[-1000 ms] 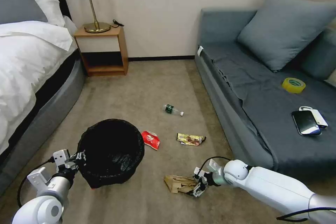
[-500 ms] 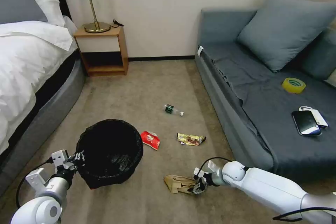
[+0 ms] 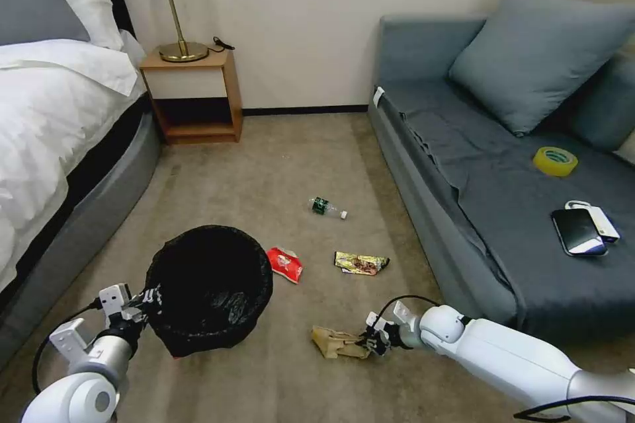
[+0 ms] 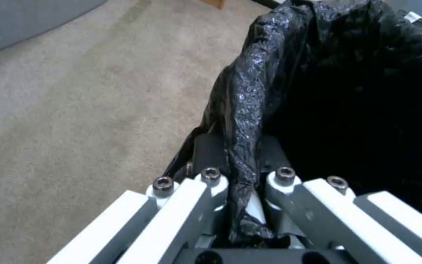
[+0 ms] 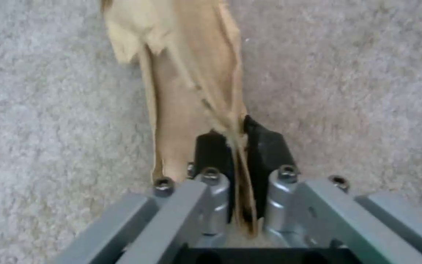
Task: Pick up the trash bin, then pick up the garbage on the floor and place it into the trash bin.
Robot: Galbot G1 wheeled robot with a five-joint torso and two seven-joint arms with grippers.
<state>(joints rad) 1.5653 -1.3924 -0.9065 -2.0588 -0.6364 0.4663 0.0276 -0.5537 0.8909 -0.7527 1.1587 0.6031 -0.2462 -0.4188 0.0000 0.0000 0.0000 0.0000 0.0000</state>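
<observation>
We hold the trash bin [image 3: 209,287] by its bag-lined rim, left gripper [image 4: 243,183] fingers clamped on it. Our right gripper [image 5: 238,154] fingers pinch the brown paper bag [image 3: 338,342] low over the carpet [image 3: 278,165], beside the bin.

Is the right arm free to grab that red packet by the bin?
Probably not yet: the right gripper is shut on the brown paper bag; the red packet lies unobstructed.

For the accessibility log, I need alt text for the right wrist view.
The right claw is shut on a crumpled brown paper bag, pinching its edge between black pads over grey carpet.
</observation>
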